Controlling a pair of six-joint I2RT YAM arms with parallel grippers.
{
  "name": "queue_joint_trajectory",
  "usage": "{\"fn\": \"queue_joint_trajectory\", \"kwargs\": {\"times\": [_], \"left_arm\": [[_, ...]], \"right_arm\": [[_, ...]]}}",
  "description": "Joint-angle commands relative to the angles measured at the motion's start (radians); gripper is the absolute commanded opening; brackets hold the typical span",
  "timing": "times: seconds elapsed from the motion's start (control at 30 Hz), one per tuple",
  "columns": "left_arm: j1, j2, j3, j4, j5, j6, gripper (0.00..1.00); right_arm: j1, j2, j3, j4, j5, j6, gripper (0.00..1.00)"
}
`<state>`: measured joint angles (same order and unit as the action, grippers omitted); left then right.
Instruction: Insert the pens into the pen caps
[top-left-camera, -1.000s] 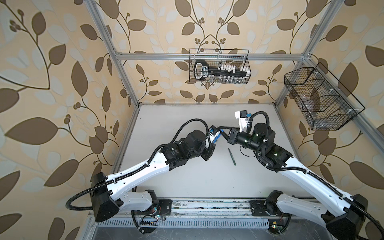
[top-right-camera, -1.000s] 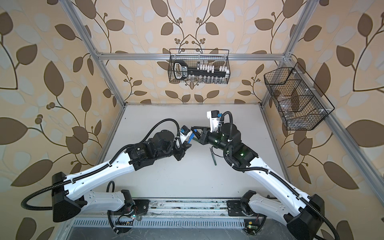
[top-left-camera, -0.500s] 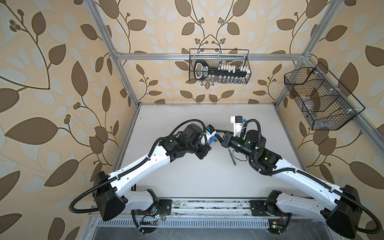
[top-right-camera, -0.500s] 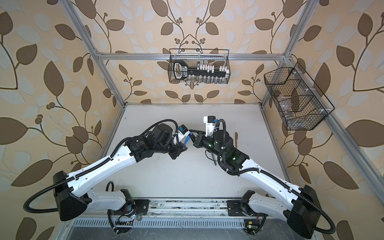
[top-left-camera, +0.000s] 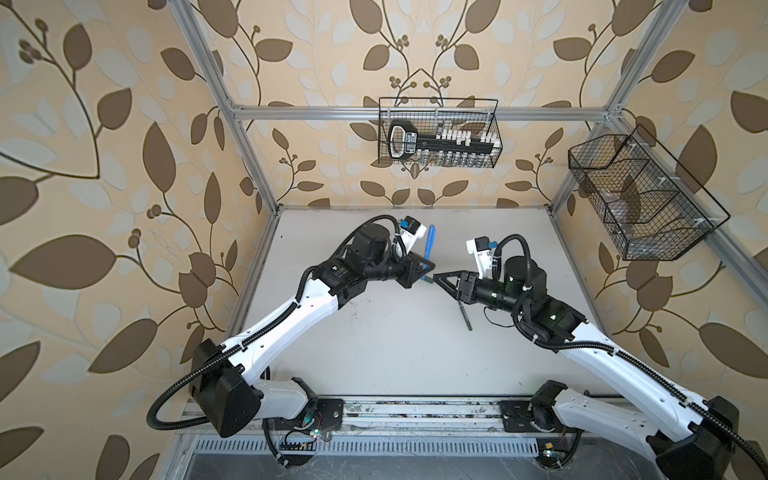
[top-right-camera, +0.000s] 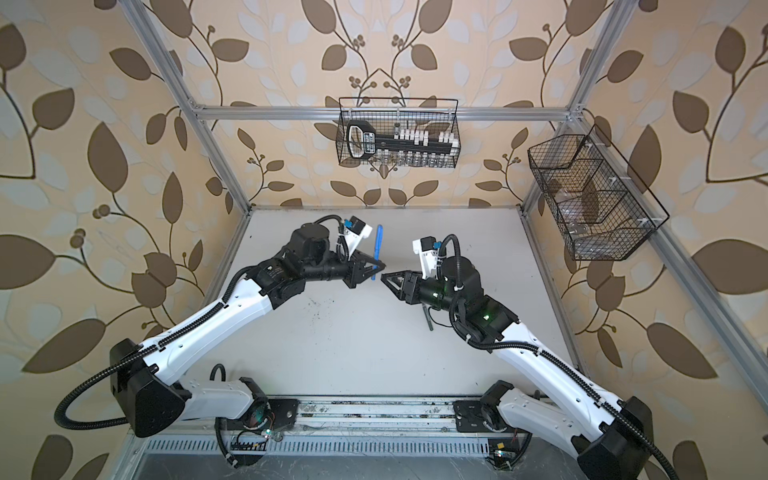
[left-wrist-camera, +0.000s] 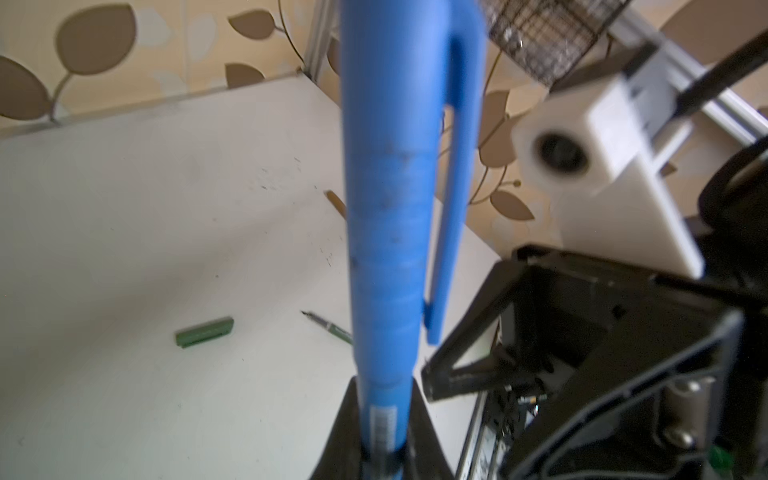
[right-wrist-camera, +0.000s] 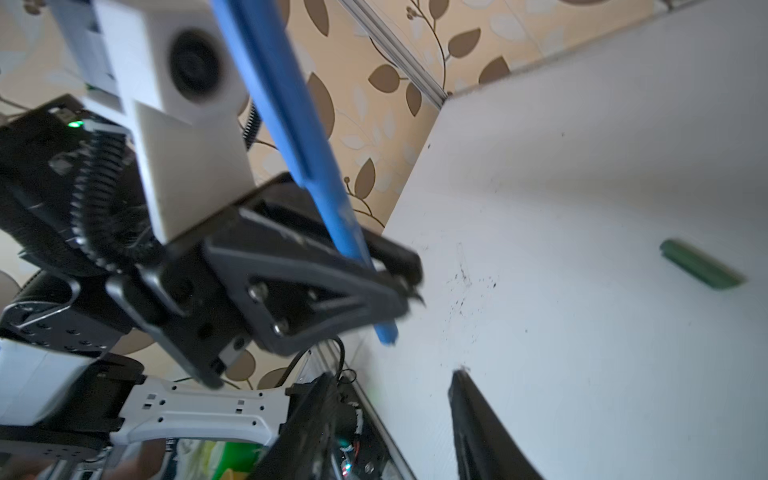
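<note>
Left gripper (top-left-camera: 430, 266) pinches the capped blue pen (top-left-camera: 429, 245) above the table's (top-left-camera: 374, 332) middle; right gripper (right-wrist-camera: 392, 374) spread, just beside it. Green pen (top-left-camera: 465, 316) and green cap (left-wrist-camera: 203, 331) lie on the table, apart

I live in a robot lab cell, not anybody's living room. An aluminium frame (top-left-camera: 415, 113) of slotted profiles boxes me in. The leaf-patterned wallpaper (top-left-camera: 104, 166) covers flat panels on the left, back and right. In the middle of both top views, the tabletop (top-left-camera: 395, 353) is a plain white board flecked with dark marks. Along the lower edge runs a metal mounting rail (top-left-camera: 415, 409). My left arm (top-left-camera: 282, 324) and right arm (top-left-camera: 623, 365) are mounted on it, with a slotted cable duct (top-left-camera: 395, 446) and loose wiring below. Two black wire bins hang from the frame: the back basket (top-left-camera: 436, 99) at upper centre and the side basket (top-left-camera: 656, 245) at right.
</note>
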<state>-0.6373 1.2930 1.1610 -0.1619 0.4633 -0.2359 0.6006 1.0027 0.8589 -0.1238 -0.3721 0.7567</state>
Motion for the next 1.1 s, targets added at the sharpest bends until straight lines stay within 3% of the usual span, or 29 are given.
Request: {"fn": "queue_joint_trajectory", "kwargs": {"times": [0.0,0.4,0.53,0.7,0.83,0.87,0.93,1.0,1.07], "left_arm": [[-0.027,-0.045,-0.081,0.122,0.003,-0.109,0.0],[-0.133,-0.077,-0.136,0.061,-0.029,-0.131,0.0],[-0.146,-0.071,-0.133,0.052,-0.034,-0.128,0.0],[-0.148,-0.06,-0.12,0.03,-0.047,-0.117,0.0],[-0.15,-0.049,-0.105,0.02,-0.058,-0.115,0.0],[-0.15,-0.046,-0.103,0.019,-0.058,-0.114,0.0],[-0.15,-0.046,-0.097,0.021,-0.064,-0.118,0.14],[-0.15,-0.052,-0.095,0.023,-0.066,-0.121,0.22],[-0.15,-0.063,-0.096,0.019,-0.07,-0.123,0.42]], "right_arm": [[-0.033,0.007,0.068,-0.102,-0.097,-0.074,0.57],[-0.072,0.152,0.216,-0.065,-0.149,-0.152,0.61],[-0.072,0.179,0.222,-0.037,-0.166,-0.141,0.56],[-0.071,0.179,0.208,-0.022,-0.173,-0.126,0.32],[-0.071,0.168,0.184,-0.017,-0.171,-0.11,0.0],[-0.071,0.167,0.18,-0.016,-0.17,-0.106,0.0],[-0.072,0.163,0.169,-0.013,-0.171,-0.097,0.0],[-0.077,0.16,0.162,-0.014,-0.173,-0.091,0.0],[-0.086,0.152,0.155,-0.011,-0.176,-0.081,0.0]]}}
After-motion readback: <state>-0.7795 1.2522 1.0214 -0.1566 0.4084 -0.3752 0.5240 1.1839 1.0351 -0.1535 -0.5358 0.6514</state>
